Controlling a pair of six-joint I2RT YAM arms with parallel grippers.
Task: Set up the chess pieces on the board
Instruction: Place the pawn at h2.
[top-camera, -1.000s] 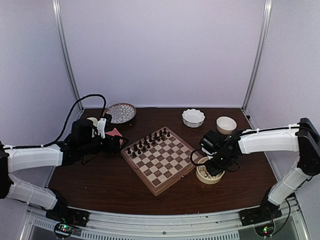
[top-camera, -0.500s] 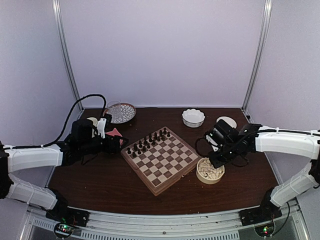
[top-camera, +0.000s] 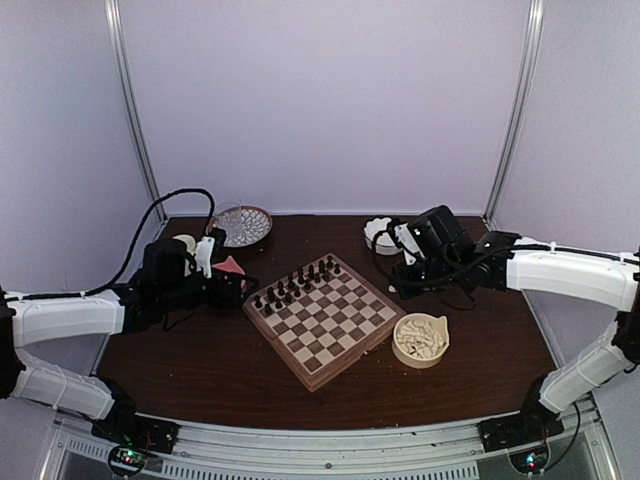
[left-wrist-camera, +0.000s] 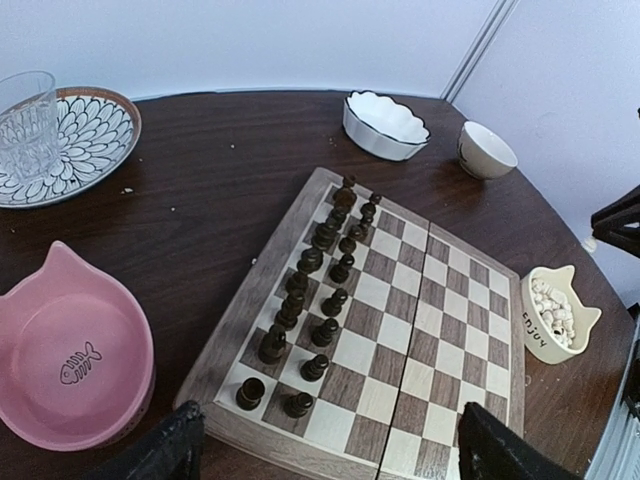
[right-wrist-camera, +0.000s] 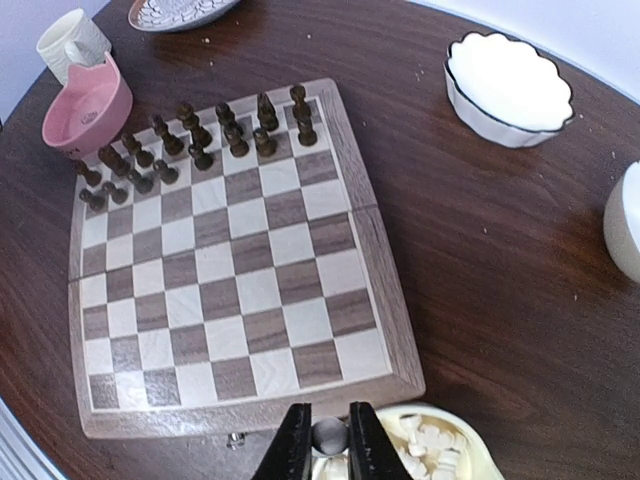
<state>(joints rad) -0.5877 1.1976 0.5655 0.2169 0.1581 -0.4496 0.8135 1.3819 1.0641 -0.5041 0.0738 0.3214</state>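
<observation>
The board (top-camera: 330, 330) (left-wrist-camera: 440, 300) (right-wrist-camera: 230, 290) lies askew mid-table, with two rows of dark figures (top-camera: 295, 283) (left-wrist-camera: 320, 270) (right-wrist-camera: 190, 140) along its far-left side. Cream-white chess pieces (top-camera: 422, 338) (left-wrist-camera: 556, 312) (right-wrist-camera: 435, 445) fill a cat-shaped cream bowl by the board's right corner. My right gripper (top-camera: 397, 288) (right-wrist-camera: 328, 440) hangs above that bowl's edge, shut on one small round-topped chess piece (right-wrist-camera: 328, 435). My left gripper (top-camera: 235, 285) (left-wrist-camera: 330, 450) stays open and holds nothing, raised beside the board's left corner.
A pink cat bowl (top-camera: 230, 267) (left-wrist-camera: 70, 350) (right-wrist-camera: 85, 105) sits left of the board. Behind it are a patterned plate (top-camera: 250, 228) (left-wrist-camera: 90, 140) with a glass (left-wrist-camera: 25, 110). A white scalloped bowl (left-wrist-camera: 385, 122) (right-wrist-camera: 508, 85) and a small white bowl (left-wrist-camera: 486, 150) stand at the back right.
The right gripper closed inside the cream bowl, then lifted out and swung back towards the board's right corner with a piece in it. The left arm stayed still.
</observation>
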